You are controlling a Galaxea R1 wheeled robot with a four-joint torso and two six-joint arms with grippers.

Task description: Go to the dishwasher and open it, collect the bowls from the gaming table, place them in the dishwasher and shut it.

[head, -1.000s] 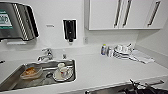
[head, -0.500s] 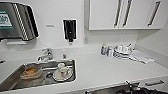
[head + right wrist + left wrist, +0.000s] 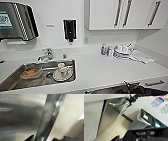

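The dishwasher (image 3: 110, 121) has a grey steel front, seen side-on in the left wrist view under the white counter edge. A dark gap runs along one side of the front. My right gripper (image 3: 129, 101) reaches in on its dark arm and sits at the end of the bar handle (image 3: 115, 104). The right wrist view is pressed close to the steel front (image 3: 18, 116) and the handle (image 3: 50, 116). In the head view my right arm (image 3: 132, 88) shows dark below the counter's front edge. The blue bowls and the gaming table are out of view.
A steel sink (image 3: 10, 80) holds a white cup on a plate (image 3: 62, 73) and a container with food (image 3: 31, 72). White dishes (image 3: 122, 51) stand at the counter's back right, under white cupboards (image 3: 125, 13). Waste bins (image 3: 146, 117) stand on the floor beside the dishwasher.
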